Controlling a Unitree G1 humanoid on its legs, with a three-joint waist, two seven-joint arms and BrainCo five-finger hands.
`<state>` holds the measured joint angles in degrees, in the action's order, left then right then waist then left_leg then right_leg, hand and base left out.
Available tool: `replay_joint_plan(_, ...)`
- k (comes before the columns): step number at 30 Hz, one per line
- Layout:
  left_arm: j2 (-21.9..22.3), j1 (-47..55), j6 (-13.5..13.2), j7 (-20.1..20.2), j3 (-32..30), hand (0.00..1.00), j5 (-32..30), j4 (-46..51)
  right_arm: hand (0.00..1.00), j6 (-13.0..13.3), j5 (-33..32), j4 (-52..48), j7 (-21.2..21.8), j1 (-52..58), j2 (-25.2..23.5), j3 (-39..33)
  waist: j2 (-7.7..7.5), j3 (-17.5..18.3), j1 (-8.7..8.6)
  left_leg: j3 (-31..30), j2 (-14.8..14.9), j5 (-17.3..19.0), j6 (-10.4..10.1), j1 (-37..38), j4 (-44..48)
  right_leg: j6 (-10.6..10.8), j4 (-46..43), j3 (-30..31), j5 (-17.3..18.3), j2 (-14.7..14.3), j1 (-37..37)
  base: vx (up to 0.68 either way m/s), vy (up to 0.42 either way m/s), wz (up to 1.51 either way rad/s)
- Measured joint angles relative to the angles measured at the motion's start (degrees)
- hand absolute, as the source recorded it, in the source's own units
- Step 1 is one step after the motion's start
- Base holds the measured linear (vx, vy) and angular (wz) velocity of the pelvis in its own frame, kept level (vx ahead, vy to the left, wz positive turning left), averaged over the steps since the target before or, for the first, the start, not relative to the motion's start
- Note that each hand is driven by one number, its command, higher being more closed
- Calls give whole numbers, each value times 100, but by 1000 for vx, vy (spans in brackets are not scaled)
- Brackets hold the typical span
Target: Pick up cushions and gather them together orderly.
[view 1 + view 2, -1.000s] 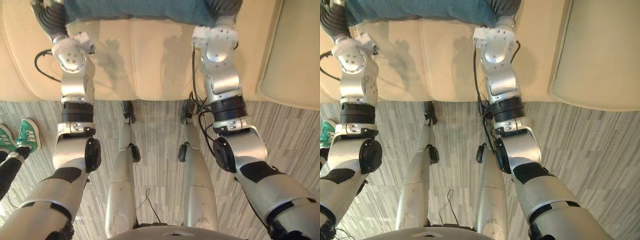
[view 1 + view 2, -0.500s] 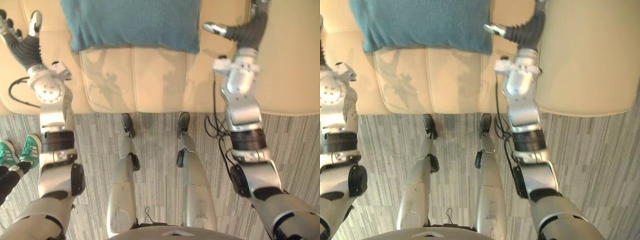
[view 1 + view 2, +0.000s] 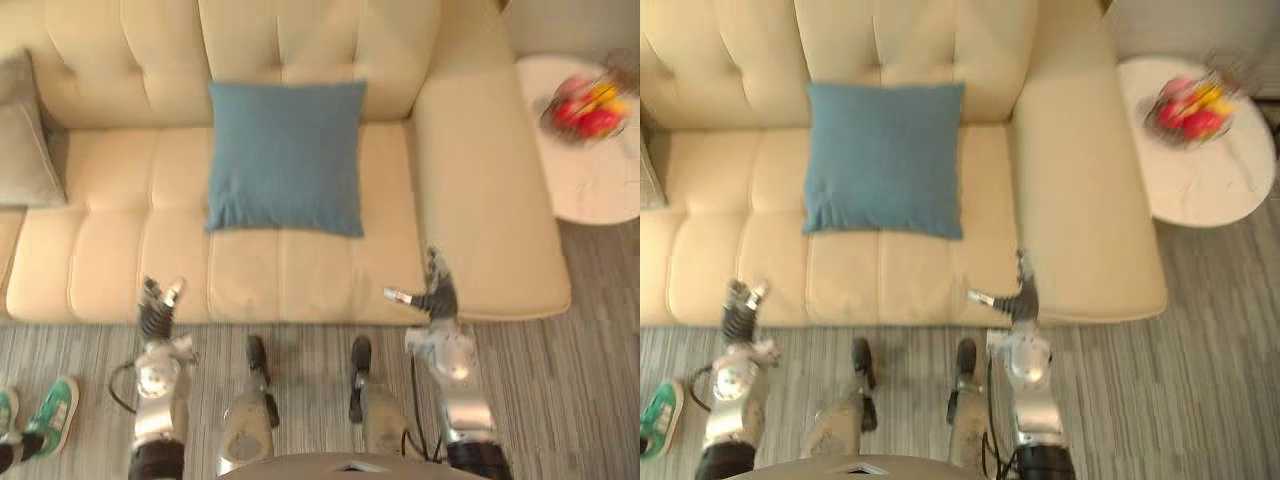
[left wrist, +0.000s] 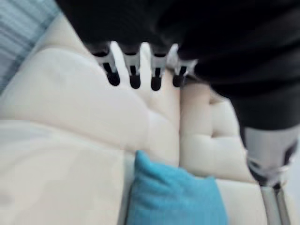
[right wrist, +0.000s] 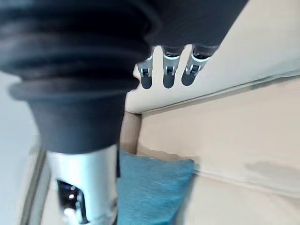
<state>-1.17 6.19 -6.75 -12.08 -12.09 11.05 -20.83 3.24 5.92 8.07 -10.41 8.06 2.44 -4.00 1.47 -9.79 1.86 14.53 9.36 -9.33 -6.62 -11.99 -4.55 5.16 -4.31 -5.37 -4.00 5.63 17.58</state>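
Out past both hands in the left eye view, the blue cushion (image 3: pixel 285 155) leans up against the backrest of the cream sofa (image 3: pixel 110 270), roughly centred between them and well apart from either. The left hand (image 3: pixel 156 305) and right hand (image 3: pixel 432 292) hover at the seat's front edge, both slack and empty, so I'd say nobody's carrying anything right now. A grey cushion (image 3: pixel 22 140) sits way off to the outer side of the left hand, at the view's left edge. That gap is probably the job that's left: bring the two together. Beyond the right hand's outer side there's a round side table (image 3: pixel 590 190) with a fruit bowl (image 3: pixel 585 105) on it.

The right eye view shows the same layout, the blue cushion ahead and nothing touching it.

In the left wrist view the fingers (image 4: pixel 133 70) hang relaxed with nothing in them, and the blue cushion is ahead against the tufted back.

It's the same in the right wrist view: loose fingers (image 5: pixel 168 70) with no grip, and the cushion's corner shows past the thumb side.
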Motion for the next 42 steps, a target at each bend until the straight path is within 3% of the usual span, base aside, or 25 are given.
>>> replay_joint_plan(5,169,97,198,355,109,0,-494,-1840,0,-128,-43,2402,224,241,-250,-533,-143,452,-70,85,-30,273,-35,709,-2,10,358,15,4,9,-832,57,21,-3)
replay_joint_plan(9,175,202,349,381,88,0,-832,-2849,0,-235,-246,3551,287,261,-286,-1045,-181,610,-158,92,-47,384,-66,1086,-4,44,552,37,22,15,-1272,38,15,-4)
replay_joint_plan(17,59,209,395,414,-127,0,-1192,-3476,0,-241,-333,4286,404,52,-241,-1672,-213,843,-232,-21,-80,536,-123,1506,-5,44,891,36,-62,13,-1854,12,1,0)
replay_joint_plan(42,9,134,431,410,-125,0,-1248,-3686,0,-306,-334,4806,390,-164,-78,-1711,-141,818,-280,8,-152,777,-96,1800,-1,99,886,257,-8,23,-2006,13,2,-5)
